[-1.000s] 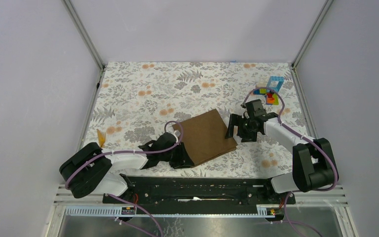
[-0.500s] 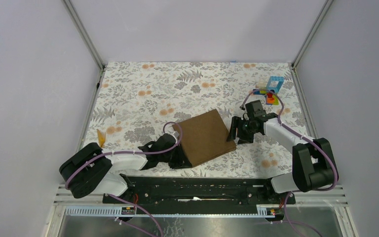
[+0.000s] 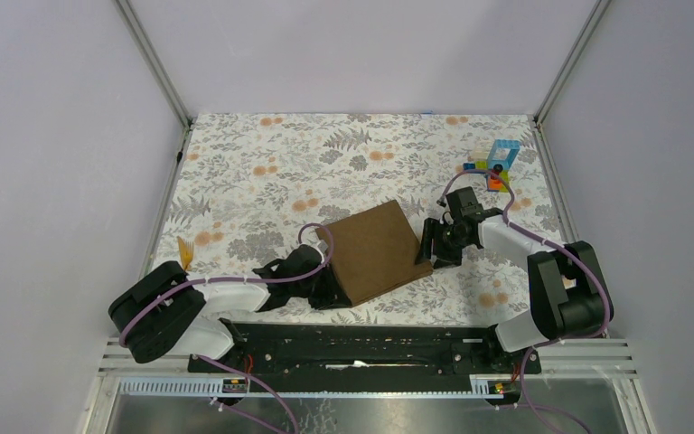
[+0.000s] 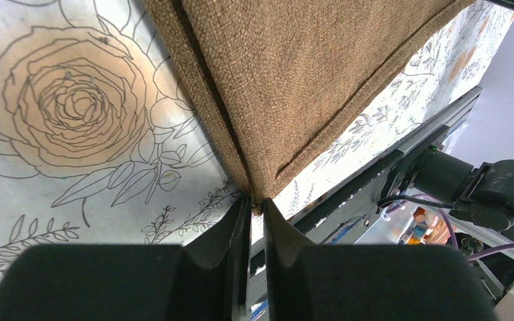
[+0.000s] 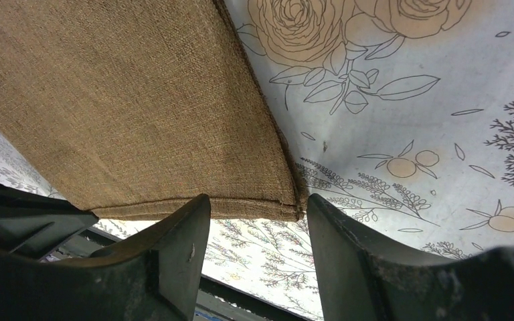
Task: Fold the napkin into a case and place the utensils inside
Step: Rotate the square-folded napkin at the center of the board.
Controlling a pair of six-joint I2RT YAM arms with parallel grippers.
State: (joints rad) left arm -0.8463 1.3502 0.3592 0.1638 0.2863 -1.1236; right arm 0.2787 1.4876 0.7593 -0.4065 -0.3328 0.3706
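Observation:
The brown napkin (image 3: 378,251) lies folded in two layers on the floral covering. My left gripper (image 3: 332,291) is shut on its near-left corner; in the left wrist view the tips (image 4: 254,206) pinch the napkin (image 4: 294,73) at that corner. My right gripper (image 3: 430,248) is open at the napkin's right corner. In the right wrist view its fingers (image 5: 258,212) straddle the corner of the napkin (image 5: 120,107) without closing. The yellow-orange utensils (image 3: 183,252) lie at the left edge, partly hidden behind the left arm.
A small stack of colourful toy blocks (image 3: 498,165) stands at the back right. The floral table covering (image 3: 262,172) spans the whole surface. The black base rail (image 3: 361,344) runs along the near edge.
My right gripper has moved slightly nearer, beside the napkin's right corner. The left gripper and the napkin have stayed in place.

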